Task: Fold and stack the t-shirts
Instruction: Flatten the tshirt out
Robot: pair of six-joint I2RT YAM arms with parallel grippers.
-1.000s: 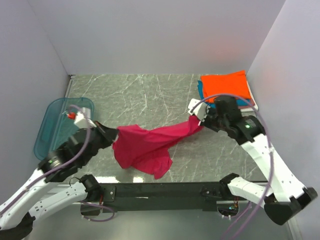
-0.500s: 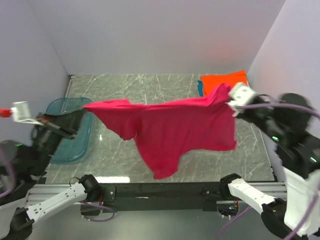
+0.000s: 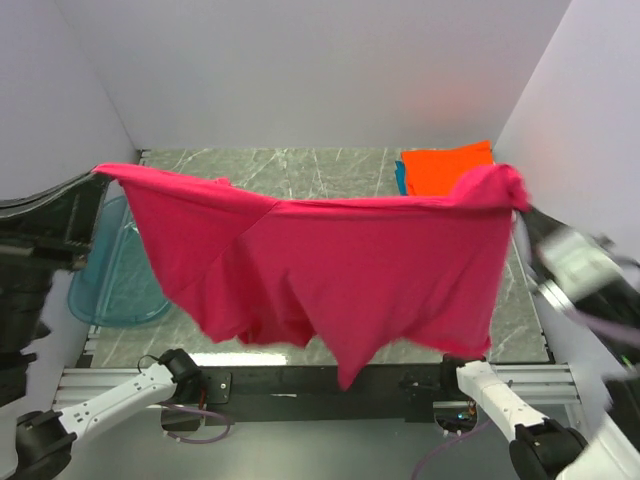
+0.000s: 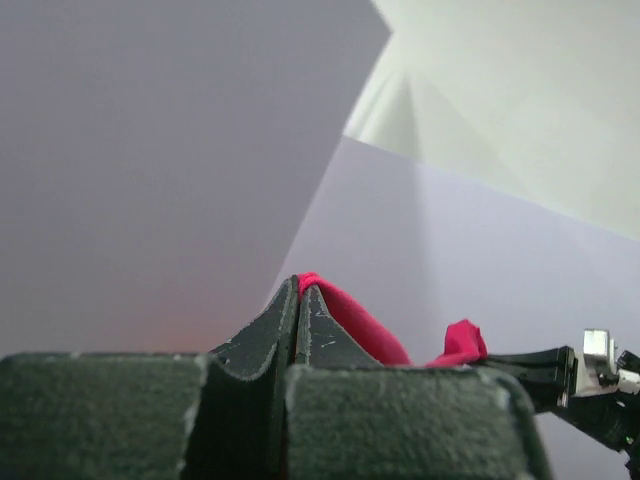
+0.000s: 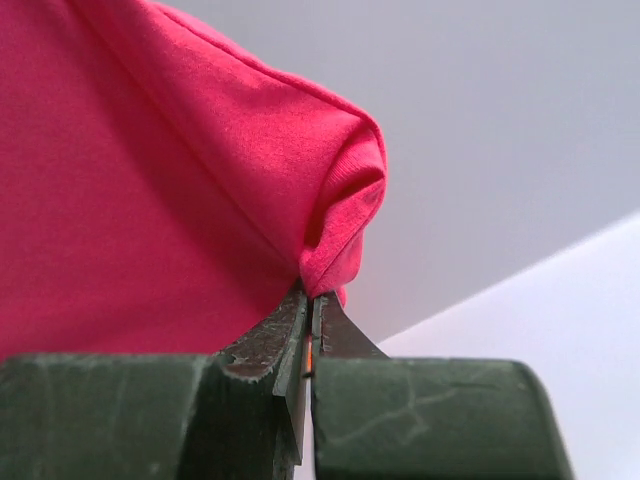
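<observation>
The overhead camera sits above and behind the arm bases and looks down and forward across the table (image 3: pixel 300 175) to the back wall (image 3: pixel 300 70), far enough off to take in both side walls (image 3: pixel 60 90). The left wrist camera sits just behind the left gripper (image 4: pixel 298 287) and looks along it, tilted upward at pale walls (image 4: pixel 150 150). The right wrist camera looks along the right gripper (image 5: pixel 310 300), also upward, very near the cloth. All three views share the red shirt (image 3: pixel 340 270): a thin strip in the left wrist view, half the frame in the right. The left wrist view also catches the right gripper (image 4: pixel 487 358) at its far right
</observation>
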